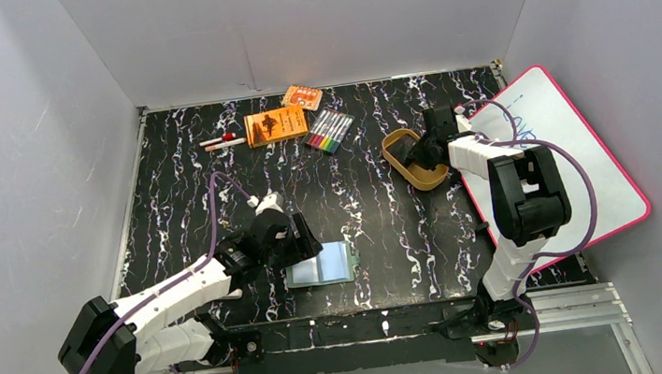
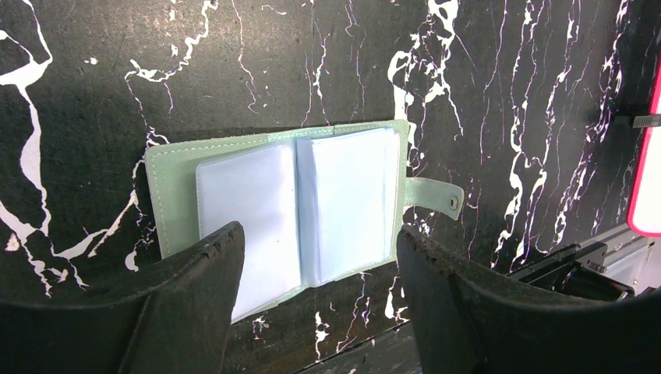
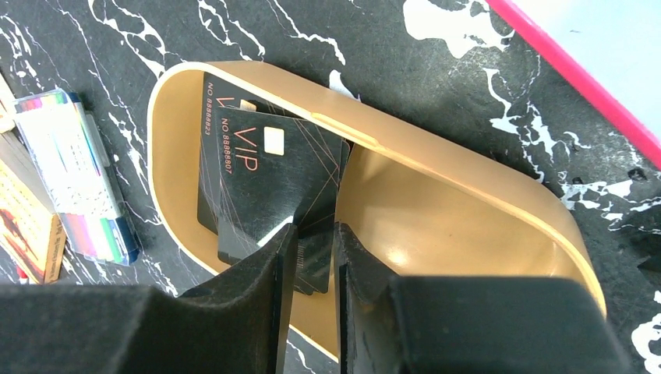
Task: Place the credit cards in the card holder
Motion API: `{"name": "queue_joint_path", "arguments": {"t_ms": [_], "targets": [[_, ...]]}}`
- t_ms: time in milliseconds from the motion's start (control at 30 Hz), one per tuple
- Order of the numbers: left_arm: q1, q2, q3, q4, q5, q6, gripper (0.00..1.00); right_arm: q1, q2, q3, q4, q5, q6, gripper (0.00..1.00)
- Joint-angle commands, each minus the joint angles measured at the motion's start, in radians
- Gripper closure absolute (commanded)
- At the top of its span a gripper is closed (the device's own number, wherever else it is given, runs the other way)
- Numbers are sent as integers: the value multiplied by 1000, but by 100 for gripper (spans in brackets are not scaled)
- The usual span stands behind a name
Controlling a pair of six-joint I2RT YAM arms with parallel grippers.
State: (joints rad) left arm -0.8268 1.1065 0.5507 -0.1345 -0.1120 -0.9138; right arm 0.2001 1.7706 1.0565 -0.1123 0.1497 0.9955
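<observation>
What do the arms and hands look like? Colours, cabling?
The left arm and right arm have white link shells with black joint housings. A purple cable loops along each. The left hand and right hand are black, with two broad matte fingers, rough-edged at the tips. No markings visible.

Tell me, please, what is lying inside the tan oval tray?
A stack of overlapping dark credit cards lies at one end of the tan tray; the top one reads VIP. The right hand straddles their edge, hiding part of the stack, so the count is unclear.
</observation>
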Motion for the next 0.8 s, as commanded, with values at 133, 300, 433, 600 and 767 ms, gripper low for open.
{"name": "queue_joint_path", "arguments": {"t_ms": [133,300,433,600,767], "targets": [[0,-6,9,6,4,-2,32,-3,-20,17,29,2,-6,52],[0,-11,8,5,1,-2,32,-3,-7,32,18,2,-7,46],[0,-8,8,4,1,-2,32,-4,-1,36,26,-6,-7,50],[-1,-7,9,4,1,-3,32,-3,5,33,36,-18,-6,59],[-1,-10,9,0,-3,0,32,-4,1,30,38,-19,-6,64]]}}
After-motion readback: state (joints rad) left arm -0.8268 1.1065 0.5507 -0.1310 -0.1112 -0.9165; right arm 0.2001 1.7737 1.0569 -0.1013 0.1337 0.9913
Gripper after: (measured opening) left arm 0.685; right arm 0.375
